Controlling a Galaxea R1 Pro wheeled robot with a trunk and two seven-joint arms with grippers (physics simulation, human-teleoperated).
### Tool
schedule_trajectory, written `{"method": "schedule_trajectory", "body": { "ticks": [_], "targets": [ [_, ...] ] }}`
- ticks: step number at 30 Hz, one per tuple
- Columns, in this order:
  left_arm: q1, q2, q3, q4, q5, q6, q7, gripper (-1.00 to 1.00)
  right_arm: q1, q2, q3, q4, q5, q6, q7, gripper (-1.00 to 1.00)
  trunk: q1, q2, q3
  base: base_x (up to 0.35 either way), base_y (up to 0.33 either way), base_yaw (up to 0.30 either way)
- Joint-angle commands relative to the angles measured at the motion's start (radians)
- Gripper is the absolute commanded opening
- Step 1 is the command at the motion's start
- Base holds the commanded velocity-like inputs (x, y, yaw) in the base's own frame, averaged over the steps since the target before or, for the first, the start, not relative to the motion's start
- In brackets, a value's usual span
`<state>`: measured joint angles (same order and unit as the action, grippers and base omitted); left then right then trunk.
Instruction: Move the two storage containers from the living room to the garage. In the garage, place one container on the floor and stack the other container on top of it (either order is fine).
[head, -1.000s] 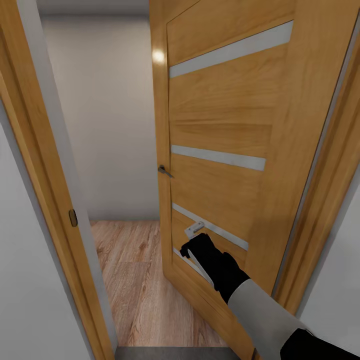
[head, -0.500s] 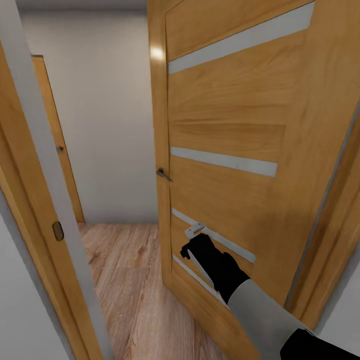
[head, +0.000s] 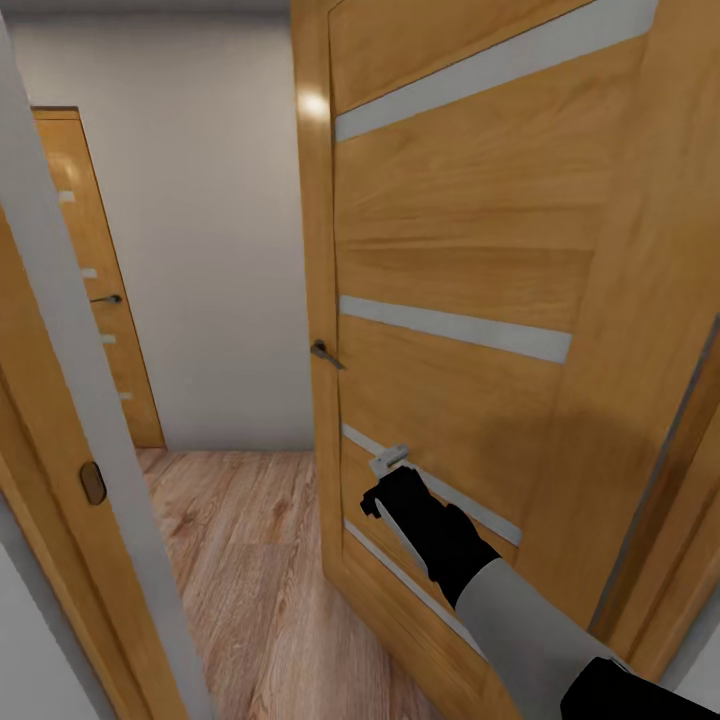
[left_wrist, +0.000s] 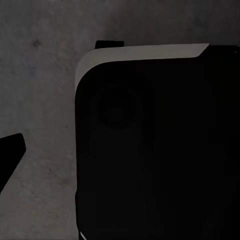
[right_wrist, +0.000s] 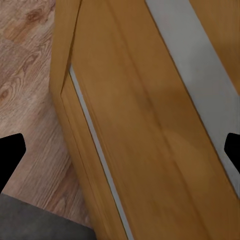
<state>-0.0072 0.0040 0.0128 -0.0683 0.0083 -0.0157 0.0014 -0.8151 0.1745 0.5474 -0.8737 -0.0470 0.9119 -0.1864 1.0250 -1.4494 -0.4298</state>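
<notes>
So we're driving forward through a doorway, pushing an orange striped door (head: 470, 280) with our right claw (head: 385, 478). The door sits dead ahead of the claw at 12 o'clock, its tall edge running up and down with the handle (head: 324, 353) higher up, around 11. In the right wrist view the two finger tips show well apart with nothing between them, so we read it as open and empty, pressed near the lower grey stripe. The left claw (left_wrist: 10, 157) hangs over dark grey floor (left_wrist: 40, 100); one fingertip shows, so we can't tell how open it is. No bins visible here. Past the gap, wood-plank flooring (head: 250, 560) and another door (head: 95, 290) at 10 o'clock. The room beyond is mostly cut off.
</notes>
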Motion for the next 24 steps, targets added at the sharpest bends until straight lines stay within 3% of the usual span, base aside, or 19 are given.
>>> {"method": "schedule_trajectory", "body": {
  "ticks": [1, 10, 24],
  "targets": [
    [-0.001, 0.0, 0.001, 0.0, 0.001, -0.001, 0.001, 1.0, -0.001, 0.0, 0.002, 0.0, -0.005, 0.004, -0.007, 1.0, 0.0, -0.001, -0.001, 0.003, 0.0, 0.0],
    [-0.001, 0.001, 0.001, -0.001, 0.001, -0.002, 0.0, 1.0, -0.001, 0.0, 0.002, -0.001, -0.005, 0.004, -0.007, 1.0, 0.0, -0.001, -0.001, 0.17, 0.0, 0.0],
    [-0.001, 0.001, 0.001, -0.001, 0.001, -0.001, 0.0, 1.0, -0.001, 0.0, 0.002, -0.001, -0.005, 0.004, -0.007, 1.0, 0.0, -0.001, -0.001, 0.018, 0.0, 0.0]
  ]
}}
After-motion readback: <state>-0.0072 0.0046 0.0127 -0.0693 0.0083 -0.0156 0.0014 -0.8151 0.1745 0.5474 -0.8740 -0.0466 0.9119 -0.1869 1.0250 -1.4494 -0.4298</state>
